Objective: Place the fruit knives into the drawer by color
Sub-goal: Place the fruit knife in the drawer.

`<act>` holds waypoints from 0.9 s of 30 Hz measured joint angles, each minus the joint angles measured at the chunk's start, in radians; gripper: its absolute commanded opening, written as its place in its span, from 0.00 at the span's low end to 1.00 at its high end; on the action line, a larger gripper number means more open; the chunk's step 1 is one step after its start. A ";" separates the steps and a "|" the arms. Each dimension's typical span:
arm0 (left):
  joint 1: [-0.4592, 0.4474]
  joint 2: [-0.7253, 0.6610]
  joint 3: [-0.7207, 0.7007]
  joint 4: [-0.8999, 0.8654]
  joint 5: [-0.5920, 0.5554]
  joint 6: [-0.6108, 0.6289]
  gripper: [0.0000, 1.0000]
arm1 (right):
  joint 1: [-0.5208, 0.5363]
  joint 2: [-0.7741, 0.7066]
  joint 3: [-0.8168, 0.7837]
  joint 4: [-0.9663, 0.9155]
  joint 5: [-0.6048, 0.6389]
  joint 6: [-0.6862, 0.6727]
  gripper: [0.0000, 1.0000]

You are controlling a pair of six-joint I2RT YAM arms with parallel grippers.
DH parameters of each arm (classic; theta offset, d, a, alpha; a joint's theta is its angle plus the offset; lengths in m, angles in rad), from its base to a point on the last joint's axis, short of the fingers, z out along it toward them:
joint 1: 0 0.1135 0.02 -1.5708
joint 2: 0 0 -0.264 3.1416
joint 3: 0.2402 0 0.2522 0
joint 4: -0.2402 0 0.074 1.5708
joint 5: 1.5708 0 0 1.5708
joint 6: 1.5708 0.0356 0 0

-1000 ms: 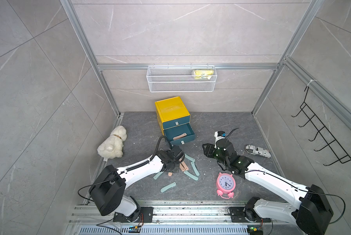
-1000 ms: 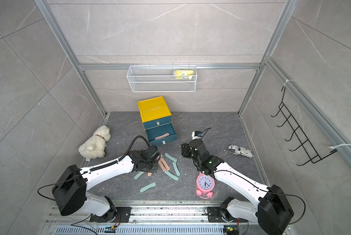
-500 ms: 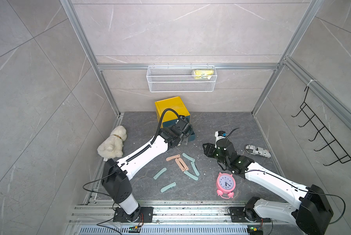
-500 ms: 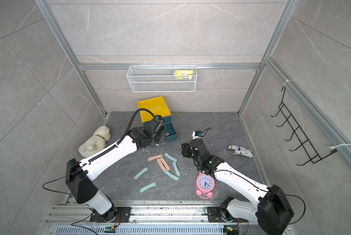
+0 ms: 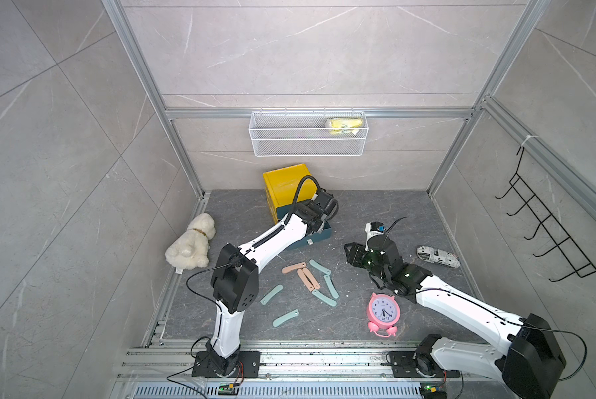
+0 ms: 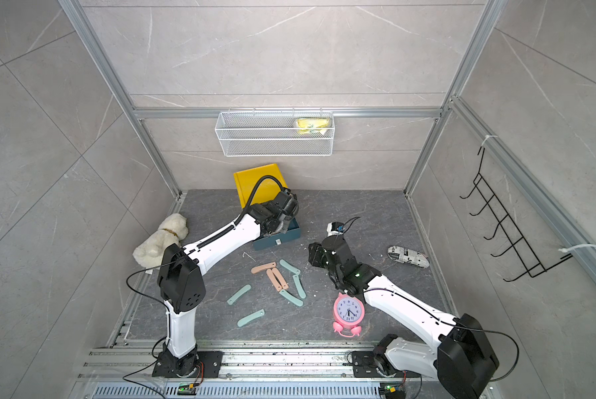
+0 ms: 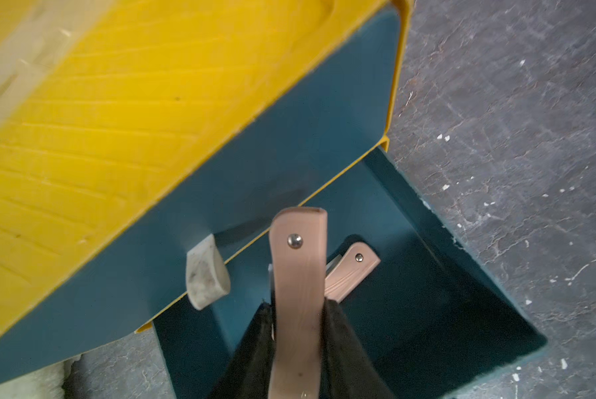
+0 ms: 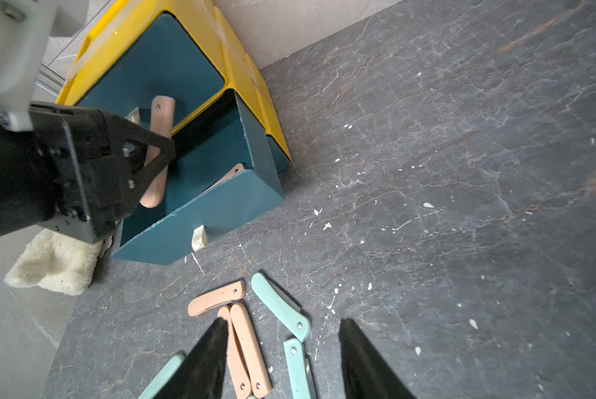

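Plush dog (image 5: 190, 246) lies at 9 o'clock of the yellow cabinet (image 5: 282, 183). Left gripper (image 7: 298, 311) jaws pinch a pink knife (image 7: 298, 276), long axis crosswise to them, rivet end toward the cabinet, over the open drawer (image 7: 410, 214) holding a second pink knife (image 7: 353, 273). At 6 o'clock, 8 loose knives (image 5: 293, 268) litter the table (image 5: 376, 207); right gripper (image 8: 283, 323) jaws hang spread at their 3 o'clock.

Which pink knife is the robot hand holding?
The salmon-pink folding knife held in the left hand, above the open dark-teal drawer; the other pink knives lie loose.
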 measured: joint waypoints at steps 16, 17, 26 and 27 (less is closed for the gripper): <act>0.000 -0.224 -0.012 0.020 0.150 -0.057 0.90 | 0.043 0.180 0.114 -0.002 -0.219 -0.058 0.58; 0.000 -0.277 -0.045 0.032 0.155 -0.064 0.92 | 0.065 0.216 0.136 -0.003 -0.232 -0.068 0.58; 0.018 -0.709 -0.482 0.114 0.179 -0.172 0.96 | 0.176 0.475 0.276 -0.048 -0.274 -0.125 0.49; 0.018 -0.738 -0.524 0.115 0.179 -0.185 0.96 | 0.176 0.493 0.284 -0.057 -0.268 -0.134 0.49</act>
